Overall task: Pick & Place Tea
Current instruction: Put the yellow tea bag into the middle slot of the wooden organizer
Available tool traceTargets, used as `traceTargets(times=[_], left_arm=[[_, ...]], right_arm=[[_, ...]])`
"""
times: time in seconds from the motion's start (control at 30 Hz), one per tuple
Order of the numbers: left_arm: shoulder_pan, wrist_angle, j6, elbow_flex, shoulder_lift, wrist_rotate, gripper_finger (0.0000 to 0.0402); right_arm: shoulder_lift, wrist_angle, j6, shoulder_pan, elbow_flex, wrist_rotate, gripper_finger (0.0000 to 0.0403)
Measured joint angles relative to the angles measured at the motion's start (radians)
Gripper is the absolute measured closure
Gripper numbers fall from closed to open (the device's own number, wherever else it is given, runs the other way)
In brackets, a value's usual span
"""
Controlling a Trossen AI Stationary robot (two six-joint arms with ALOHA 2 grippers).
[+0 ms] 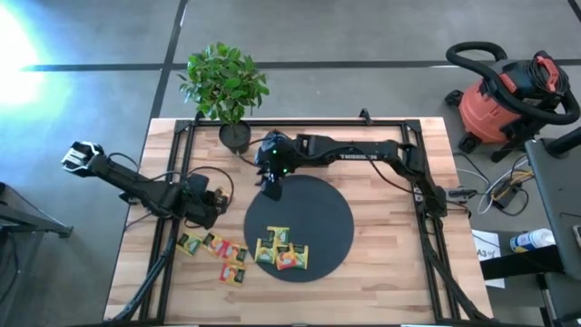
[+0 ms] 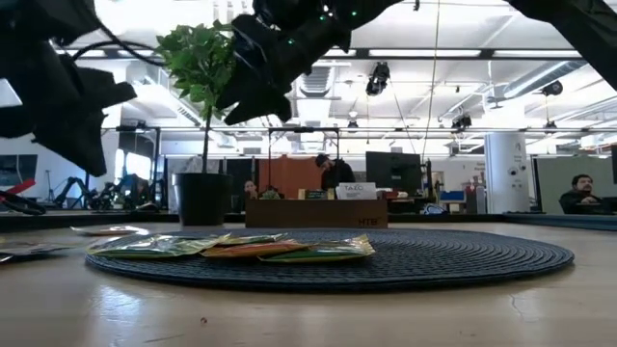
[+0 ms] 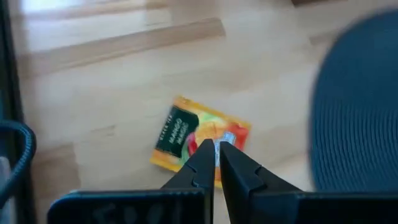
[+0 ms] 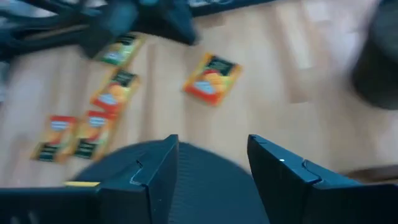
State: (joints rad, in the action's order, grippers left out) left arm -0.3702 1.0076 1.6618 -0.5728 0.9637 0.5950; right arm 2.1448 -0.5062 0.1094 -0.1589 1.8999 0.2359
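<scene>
The tea is small flat sachets. Four of them point(image 1: 281, 248) lie on the black disc point(image 1: 318, 209), and in the low view they show as a flat heap point(image 2: 231, 248). Several more point(image 1: 213, 250) lie on the wood left of the disc. My left gripper point(image 1: 216, 202) is raised above the table left of the disc, shut on nothing, above an orange sachet point(image 3: 193, 137). My right gripper point(image 1: 270, 186) hangs open above the disc's far left edge, nothing between its fingers point(image 4: 155, 174). My left gripper holds nothing between its two fingertips. The fingers slant down from above. The sachet lies below the fingertips, on the table, its printed face toward the wrist camera.
A potted plant point(image 1: 227, 86) stands at the table's far edge, just behind the right gripper. Black frame rails point(image 1: 427, 218) run along the table's sides. A red shop vacuum point(image 1: 508, 100) stands on the floor at the far right. People sit in the room beyond the table.
</scene>
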Motion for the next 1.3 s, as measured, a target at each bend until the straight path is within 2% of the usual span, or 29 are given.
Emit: traceTargets(times=[0.07,0.17,0.37,0.43,0.53,0.6,0.7,0.8,0.9,1.07,1.2,1.3], left_arm=[[0.002,-0.028,0.07,0.031,-0.015,0.003,0.0401],[0.002,-0.046,0.14,0.06,-0.046,-0.017,0.0393],[0.006,-0.128,0.214,0.086,-0.115,-0.04,0.0331],[0.004,-0.223,0.131,0.057,-0.141,-0.019,0.0315],[0.005,-0.321,-0.075,-0.005,-0.171,0.057,0.0305],[0.005,-0.333,-0.211,-0.056,-0.178,0.102,0.0304],[0.006,-0.303,-0.373,-0.129,-0.186,0.145,0.0305],[0.005,-0.285,-0.399,-0.182,-0.183,0.136,0.0306],[0.005,-0.282,-0.38,-0.201,-0.18,0.096,0.0307],[0.006,-0.27,-0.274,-0.149,-0.166,-0.052,0.0307],[-0.005,-0.321,-0.213,-0.057,-0.155,-0.203,0.0307],[-0.045,-0.39,-0.216,-0.027,-0.157,-0.205,0.0307]], right_arm=[[0.017,0.01,0.042,0.006,0.0,0.045,0.021],[0.045,0.015,0.078,0.018,0.0,0.058,0.0199],[0.056,0.004,0.075,0.033,0.0,0.062,0.0191],[0.038,-0.021,0.069,0.033,0.0,0.077,0.0193],[-0.016,-0.063,0.042,0.032,0.0,0.081,0.0197],[-0.063,-0.096,0.011,0.032,-0.003,0.064,0.0202],[-0.143,-0.149,-0.033,0.033,-0.046,-0.018,0.021],[-0.236,-0.163,-0.035,0.029,-0.15,-0.084,0.0217],[-0.33,-0.161,0.009,0.024,-0.274,-0.09,0.0218],[-0.401,-0.088,0.119,0.027,-0.456,-0.072,0.0218],[-0.372,0.074,0.217,0.036,-0.493,0.015,0.0218],[-0.286,0.133,0.227,0.044,-0.456,0.042,0.0218]])
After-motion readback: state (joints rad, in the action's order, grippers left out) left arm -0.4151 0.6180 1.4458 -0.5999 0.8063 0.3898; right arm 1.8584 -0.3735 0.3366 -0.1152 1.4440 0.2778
